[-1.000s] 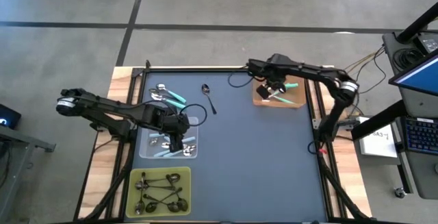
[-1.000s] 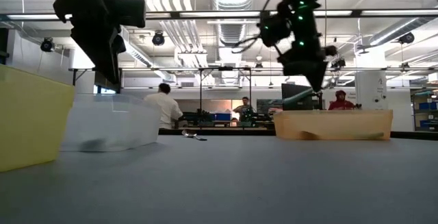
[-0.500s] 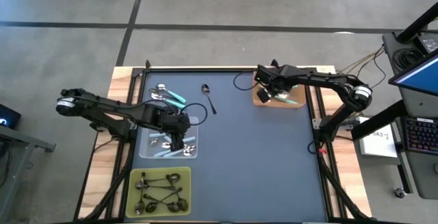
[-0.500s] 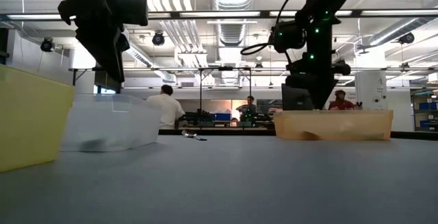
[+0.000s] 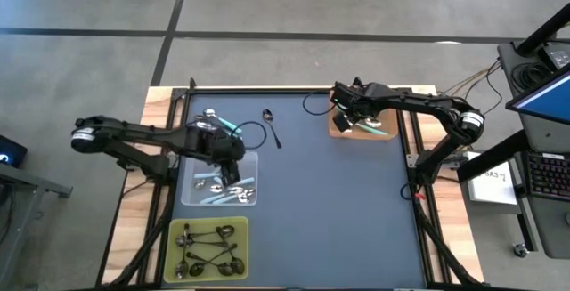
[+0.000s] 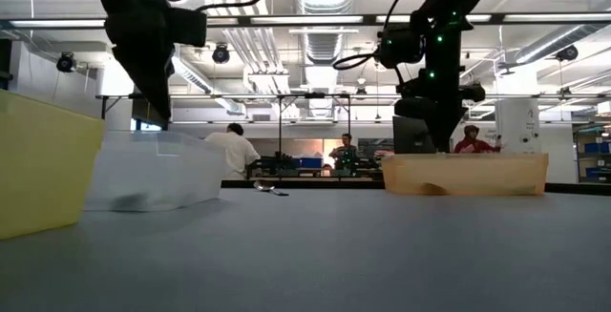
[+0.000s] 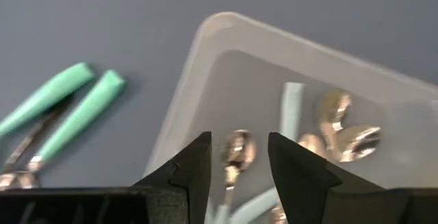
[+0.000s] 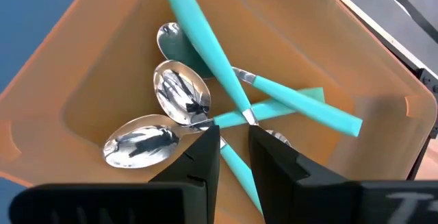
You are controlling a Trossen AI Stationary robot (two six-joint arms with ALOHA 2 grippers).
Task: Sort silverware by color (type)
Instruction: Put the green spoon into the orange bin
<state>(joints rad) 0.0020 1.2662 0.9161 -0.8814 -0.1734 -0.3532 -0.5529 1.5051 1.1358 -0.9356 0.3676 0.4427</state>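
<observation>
Two arms at their trays, spoons sorted by handle.

The left gripper [image 5: 230, 151] hovers over the far edge of the clear tray [image 5: 252, 199] near the tabletop's left edge, its fingers [image 7: 191, 169] slightly apart and empty above pale blue spoons [image 7: 293, 111] lying at mixed angles. Two teal spoons [image 5: 224, 126] lie on the tabletop just beyond that tray, handles pointing toward the tray's far right corner; a dark spoon [image 5: 271, 127] lies near them, long axis running roughly far to near. The right gripper [image 5: 354, 113] hangs over the orange tray [image 5: 336, 130] at the far right corner, fingers [image 8: 202, 159] narrowly parted, holding nothing, above crossed teal-handled spoons [image 8: 205, 42]. Dark spoons [image 5: 205, 242] fill the yellow tray [image 5: 240, 224] at the near left corner.
</observation>
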